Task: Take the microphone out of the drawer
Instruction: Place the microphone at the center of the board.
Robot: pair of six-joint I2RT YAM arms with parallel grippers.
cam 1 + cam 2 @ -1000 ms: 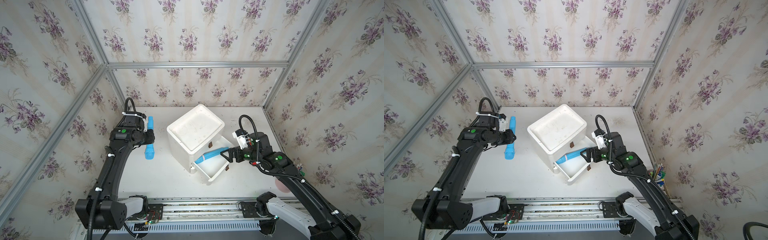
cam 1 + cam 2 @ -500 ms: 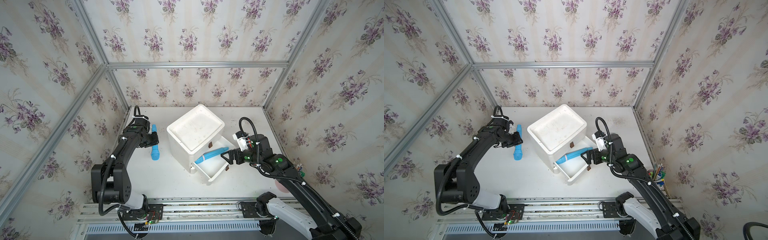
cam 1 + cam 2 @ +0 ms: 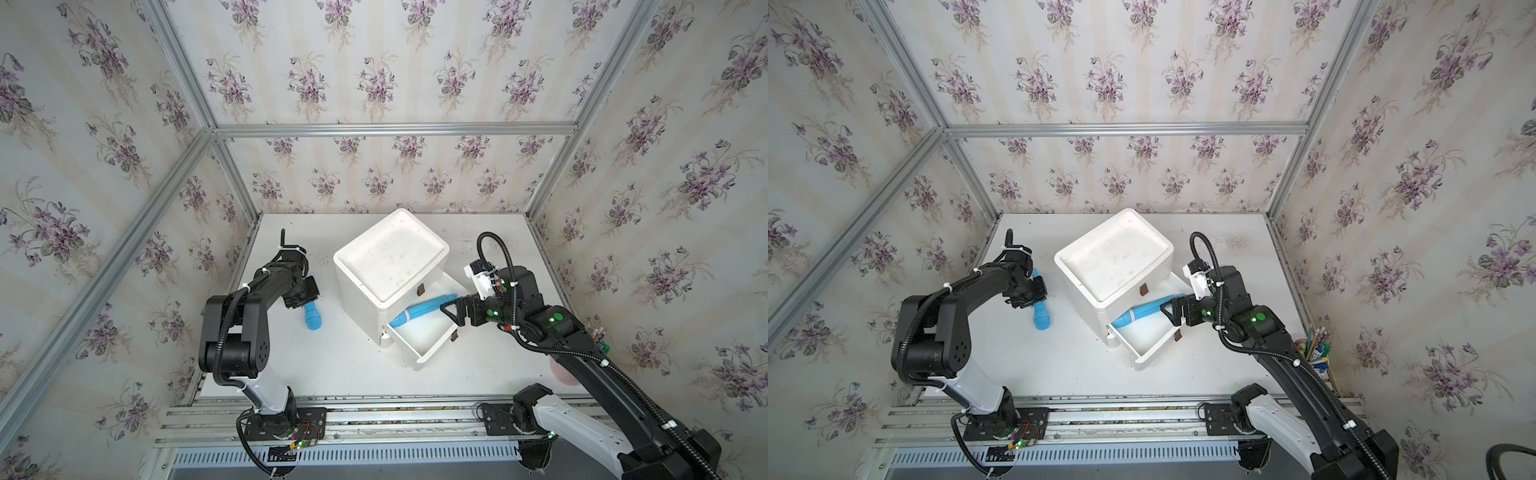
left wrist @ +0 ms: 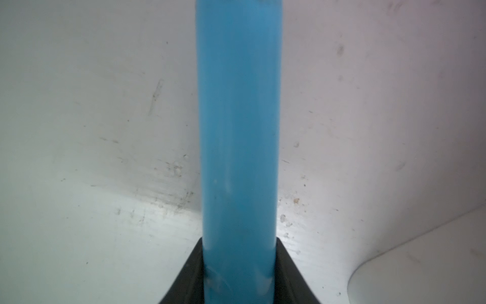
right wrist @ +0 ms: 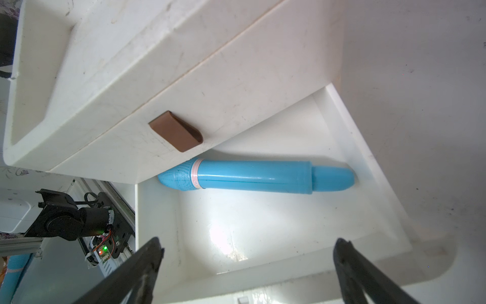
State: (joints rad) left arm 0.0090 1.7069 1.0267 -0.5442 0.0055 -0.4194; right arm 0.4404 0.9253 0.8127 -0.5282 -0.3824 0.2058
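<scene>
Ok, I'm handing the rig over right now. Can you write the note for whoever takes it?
Grippers: the left gripper is shut on a blue microphone. The right gripper is open and empty, facing the open drawer.
Things: the held microphone is low over the table, left of the cabinet; I cannot tell if it touches. A second blue microphone lies at the drawer's back.
Done: drawer open.
Left: grasp the second blue microphone and lift it out.

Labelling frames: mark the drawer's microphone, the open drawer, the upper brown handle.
microphone (image 5: 252, 179): right wrist view, barrel.
open drawer (image 5: 263, 223): right wrist view, bare floor.
upper brown handle (image 5: 175, 131): right wrist view, face.
</scene>
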